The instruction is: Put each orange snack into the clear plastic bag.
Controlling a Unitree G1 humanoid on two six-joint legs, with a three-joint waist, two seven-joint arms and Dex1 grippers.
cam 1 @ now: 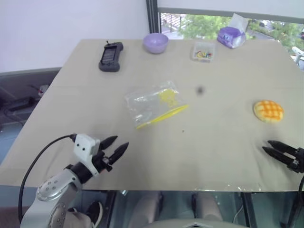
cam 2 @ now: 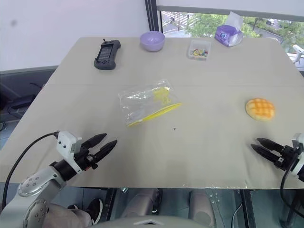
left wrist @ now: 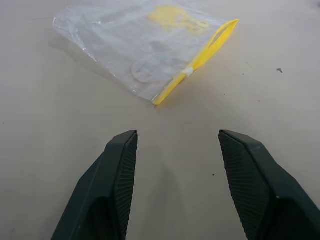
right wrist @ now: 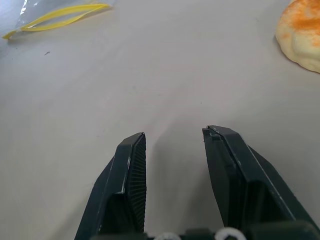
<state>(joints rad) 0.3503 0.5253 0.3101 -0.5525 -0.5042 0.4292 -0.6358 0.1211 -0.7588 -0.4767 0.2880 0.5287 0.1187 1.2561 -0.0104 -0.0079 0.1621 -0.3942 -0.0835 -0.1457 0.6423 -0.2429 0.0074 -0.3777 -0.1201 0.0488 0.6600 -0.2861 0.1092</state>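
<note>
I have the bun (cam 1: 268,110) sitting alone on the table (cam 1: 71,71) at about three o'clock from the bag (cam 1: 154,105), well apart from it. The bag lies flat near the table's middle, its yellow seal strip facing me. My right gripper (cam 1: 270,147) hangs low near the table's front edge, at six o'clock from the bun, fingers parted and empty. My left gripper (cam 1: 115,146) sits at about seven o'clock from the bag, half open, nothing in it.

The step in hand, as I judge it, is the pick. I steer the right gripper toward twelve o'clock, keep the fingers apart until they straddle the bun's sides, then close gently, since it looks soft and could squash. The left should pin or lift the bag's seal edge; I cannot tell whether the mouth is open.
</note>
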